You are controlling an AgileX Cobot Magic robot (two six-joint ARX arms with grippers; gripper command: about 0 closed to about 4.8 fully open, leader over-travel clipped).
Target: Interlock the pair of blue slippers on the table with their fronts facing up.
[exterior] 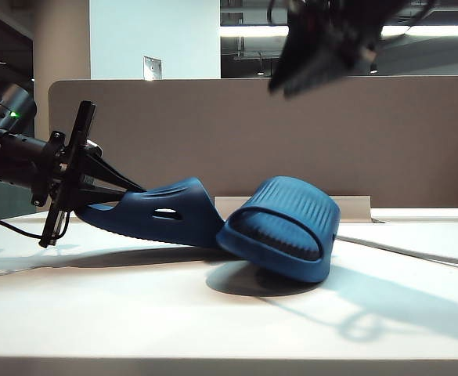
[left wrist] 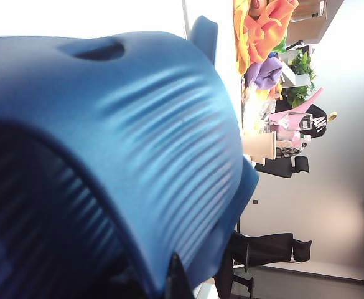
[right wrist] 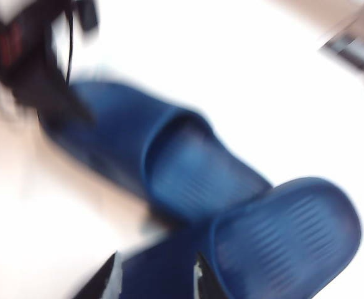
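The left gripper (exterior: pixel 131 188) was clamped shut on the strap edge of one blue slipper (exterior: pixel 162 213), held tilted against the other slipper (exterior: pixel 283 227) on the white surface (exterior: pixel 135 305). The right gripper (right wrist: pixel 157 277) was hung above them, fingers (right wrist: pixel 104 280) apart and gripping nothing.

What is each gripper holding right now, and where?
The left gripper is shut on the strap edge of the left slipper. The right gripper, raised above the slippers, holds nothing.
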